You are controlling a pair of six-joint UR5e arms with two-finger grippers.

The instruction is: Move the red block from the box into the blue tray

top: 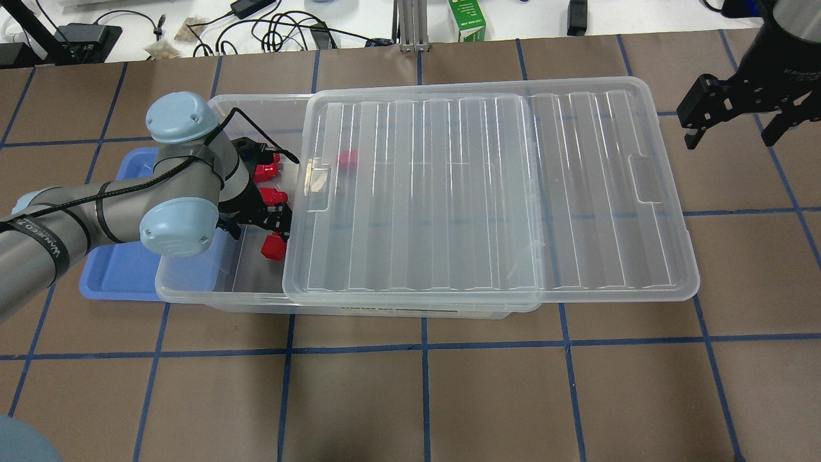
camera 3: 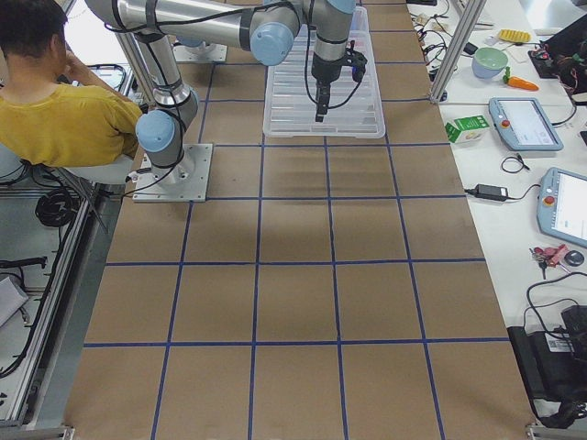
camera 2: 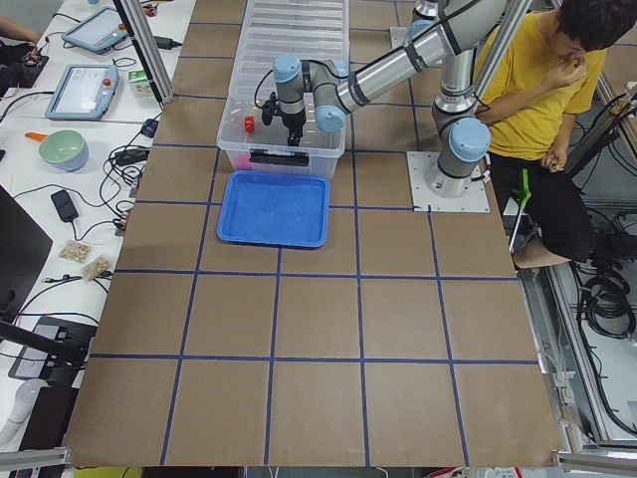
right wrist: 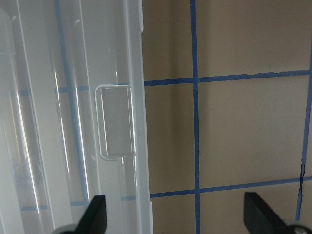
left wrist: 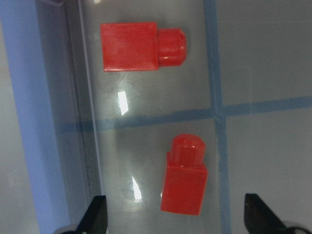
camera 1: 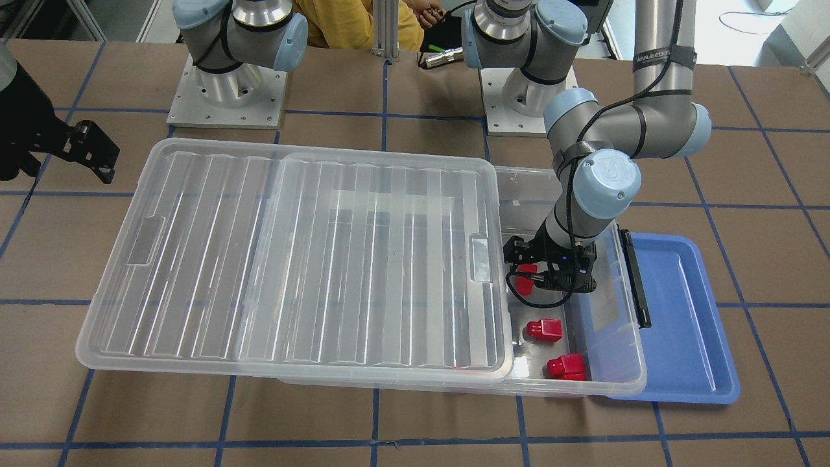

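Observation:
The box (camera 1: 609, 344) is a clear bin whose ribbed lid (camera 1: 292, 259) is slid toward my right, leaving its left end open. Several red blocks lie on the floor of the open end: two in the open (camera 1: 543, 329) (camera 1: 566, 366) and one beside the gripper (camera 1: 526, 275). My left gripper (camera 1: 548, 275) is down inside that open end, open and empty. In the left wrist view (left wrist: 178, 217) one red block (left wrist: 184, 178) lies between its fingertips and another (left wrist: 141, 46) farther off. The blue tray (camera 1: 687, 324) sits against the box's latch end. My right gripper (top: 731, 131) is open and empty.
The lid (top: 487, 192) overhangs the box's right end. A further red block (top: 347, 159) shows dimly through the lid. The black latch (camera 1: 635, 279) stands between box and tray. My right gripper (right wrist: 176, 217) hangs over the lid's edge and the brown table. A person (camera 2: 528, 80) sits behind the robot.

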